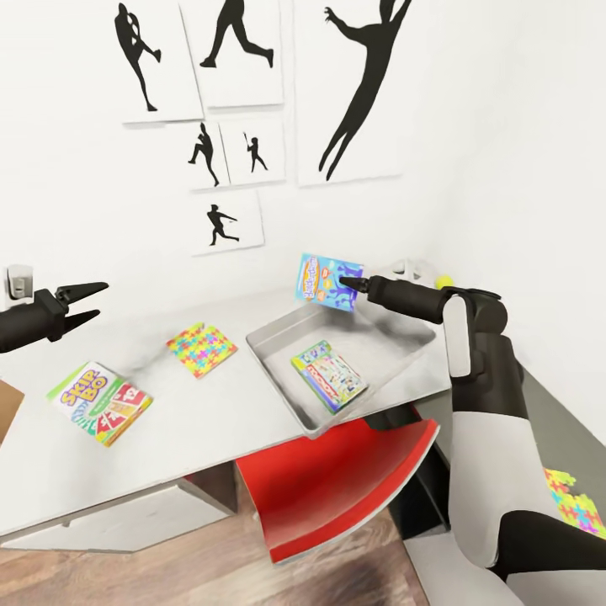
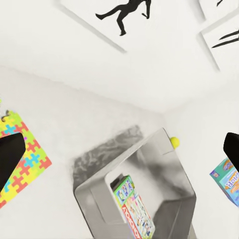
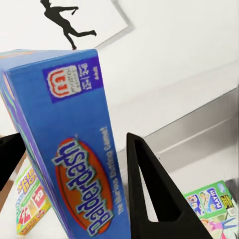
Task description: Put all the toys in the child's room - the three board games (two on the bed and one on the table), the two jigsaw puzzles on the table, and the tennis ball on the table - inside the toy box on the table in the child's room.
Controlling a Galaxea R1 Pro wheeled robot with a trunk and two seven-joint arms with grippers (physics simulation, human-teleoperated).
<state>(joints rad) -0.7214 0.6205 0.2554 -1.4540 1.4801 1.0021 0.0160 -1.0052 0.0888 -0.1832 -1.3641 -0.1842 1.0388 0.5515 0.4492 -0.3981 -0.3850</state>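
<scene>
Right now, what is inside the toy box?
One white-green board game lies flat inside the toy box. The rest of its floor looks bare; whatever lies under that game is covered.

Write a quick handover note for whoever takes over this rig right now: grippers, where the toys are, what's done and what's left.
Right gripper: shut on the blue Balderdash game box, held above the light-grey toy box.
Left gripper: open, empty, above the grey table.
Done: white-green game box lies in the bin.
Left: release the blue box; Skip-Bo box and one multicoloured jigsaw square lie on the table; yellow-green ball lies beyond the bin; second jigsaw appears to be on the dark grey surface at the right.
</scene>
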